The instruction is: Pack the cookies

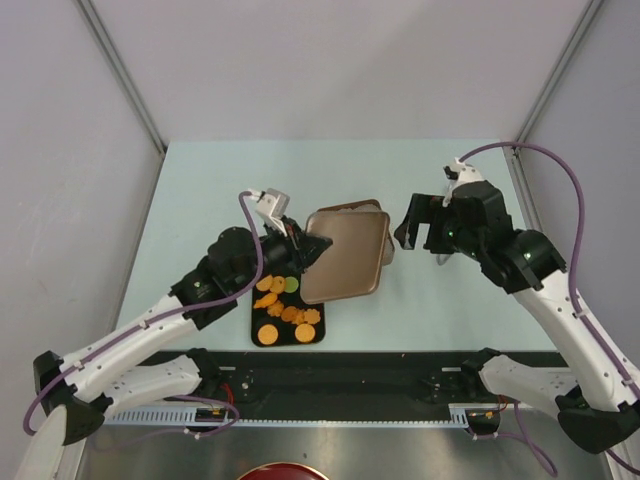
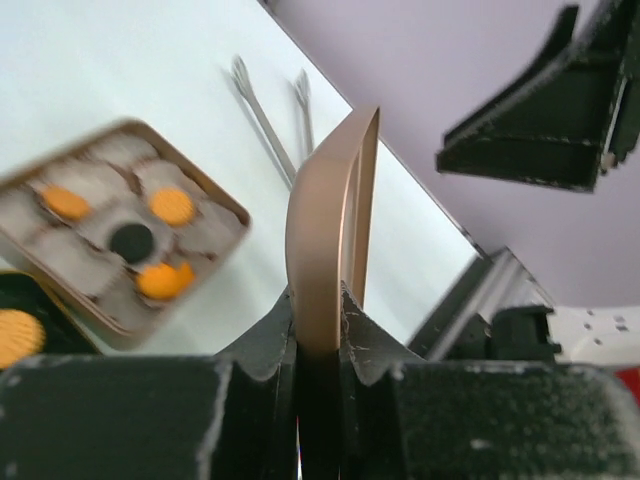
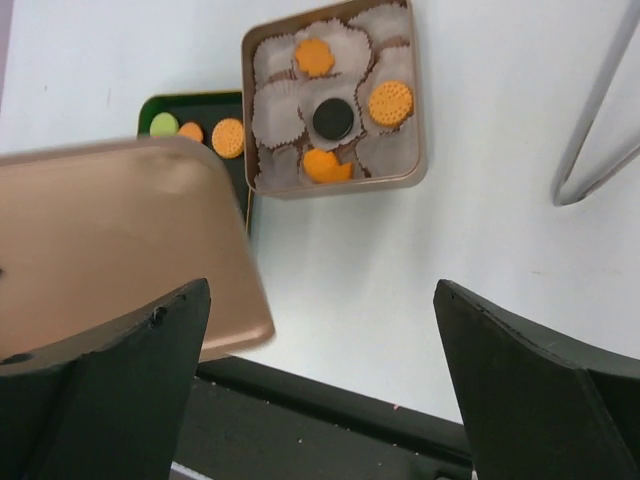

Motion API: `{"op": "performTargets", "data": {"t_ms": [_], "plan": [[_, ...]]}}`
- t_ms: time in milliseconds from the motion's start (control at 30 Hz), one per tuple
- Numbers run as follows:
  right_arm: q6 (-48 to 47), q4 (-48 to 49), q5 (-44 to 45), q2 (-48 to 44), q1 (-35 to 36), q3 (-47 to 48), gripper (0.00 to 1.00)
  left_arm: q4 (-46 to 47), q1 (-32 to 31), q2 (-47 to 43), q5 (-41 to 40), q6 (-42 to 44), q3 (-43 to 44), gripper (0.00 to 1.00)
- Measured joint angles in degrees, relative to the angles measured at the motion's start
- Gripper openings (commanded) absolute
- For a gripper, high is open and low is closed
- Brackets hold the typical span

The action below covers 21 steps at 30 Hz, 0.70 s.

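Cookies point(image 3: 390, 102) are sitting in two places on a pale desk point(image 1: 200, 200). Four of them, two round orange discs, one dark disc and one irregular orange piece, are lying in white crinkled paper cups point(image 3: 285, 110) inside an open square bronze tin point(image 3: 340, 187). Several more, mostly round orange discs with one green disc, are lying on a black tray point(image 1: 286, 340) just beside the tin, on the side nearer the arm bases. The left gripper point(image 2: 322, 310) is clamping its two fingers tightly on the rim of the tin's bronze lid point(image 1: 345, 255), gripping it at one edge. In the top view the lid is tilting and hiding nearly all of the tin, with only the tin's far edge peeking out; in the right wrist view it is sitting apart from the tin and overlapping part of the tray. The right gripper point(image 3: 322, 290) is hovering above the desk to the right of the tin, with its fingers spread wide and nothing between them. A pair of metal tongs point(image 2: 264, 120) is lying flat on the desk near the tin, on the right arm's side.
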Motion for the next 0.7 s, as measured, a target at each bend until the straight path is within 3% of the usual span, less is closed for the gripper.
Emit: {"op": "performTargets", "data": {"t_ms": [233,367,400,433,467,533,700], "plan": [[1.8,1.4,5.7,-1.4,0.0,-1.2,0.98,-9.5,-0.1,3.3,-14.3,10.7,13.7,0.0],[4.9,5.5,6.9,-2.9,-0.6,-6.3,0.71,-14.8,-1.9,10.5,-28.3,18.6,23.2,0.0],[5.9,6.9,6.7,-3.6,-1.1,-7.7,0.7,-15.1,-2.6,11.8,-30.9,20.7,24.2,0.0],[6.8,8.0,5.8,-4.3,-1.9,-8.6,0.73,-15.0,-4.2,13.4,-35.6,24.1,25.0,0.0],[7.6,9.2,4.0,-4.8,-3.2,-9.2,0.85,-14.6,-5.4,14.4,-38.9,26.7,25.1,0.0],[8.7,12.2,-0.9,-5.3,-6.4,-9.4,1.0,-12.7,-8.5,16.4,-46.5,34.8,24.5,0.0],[9.7,18.8,-12.7,-3.8,-11.4,-9.4,1.0,8.7,-13.8,18.9,-61.1,60.9,15.2,0.0]]}}
